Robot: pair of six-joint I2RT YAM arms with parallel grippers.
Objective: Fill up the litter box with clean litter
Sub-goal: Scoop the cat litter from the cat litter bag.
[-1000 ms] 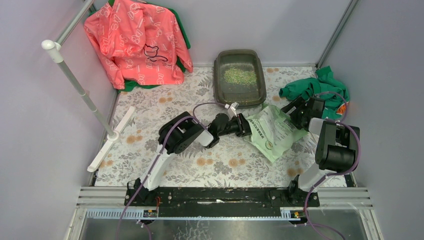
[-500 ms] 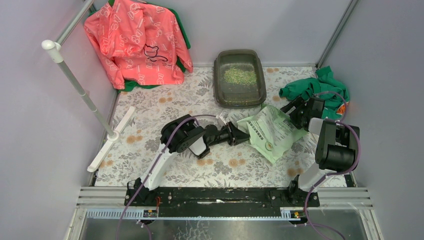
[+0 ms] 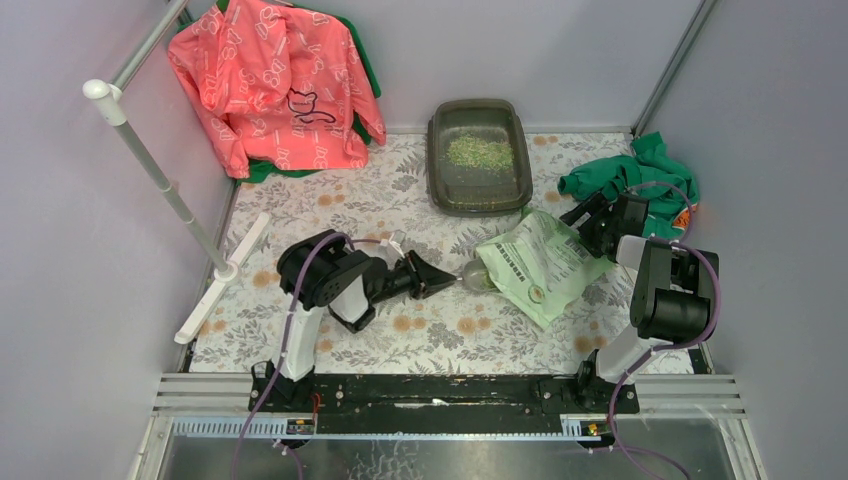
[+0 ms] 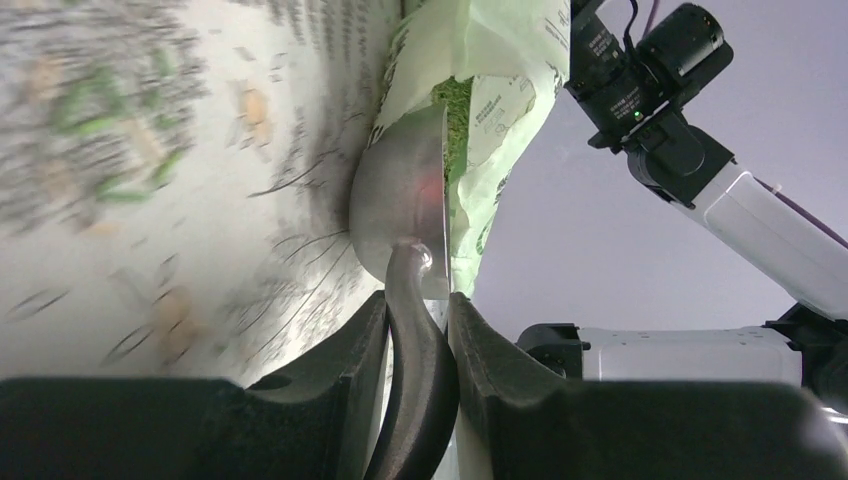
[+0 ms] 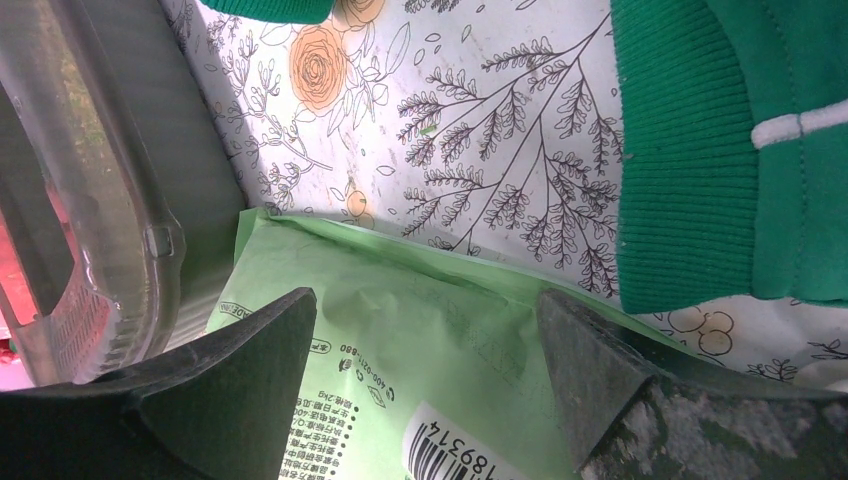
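Two arms work the scene, and only one carries a tool. The left gripper (image 4: 415, 300) is clamped on the handle of the scoop (image 4: 400, 195). The handle's long axis runs left to right across the table, and the bowl sits at the open mouth of the bag (image 3: 545, 262). The wrist view shows only the back of the bowl, with green granules visible inside the bag just beyond it. Whether the bowl is loaded cannot be told.

The right gripper (image 5: 422, 312) hangs over the far edge of the bag with its jaws spread wide, gripping nothing.

The litter box (image 3: 436, 160) stands at the far side of the table against the back wall, with its long axis running near to far. A thin heap of clean litter (image 3: 480, 152) lies in its middle, and much of the floor is bare. The fill is judged to be at an early stage.

Governing relation: the box lies beyond the scoop, away from the arm bases and slightly to the right of the left fingers. Its near short rim is the closest edge. The bag's far corner lies just beside the box's near right corner. The left arm holds the scoop, so the transfer falls to it. The move is judged to need a level lift and then a forward reach over the near rim. Any tilt of the bowl risks spilling granules on the table.
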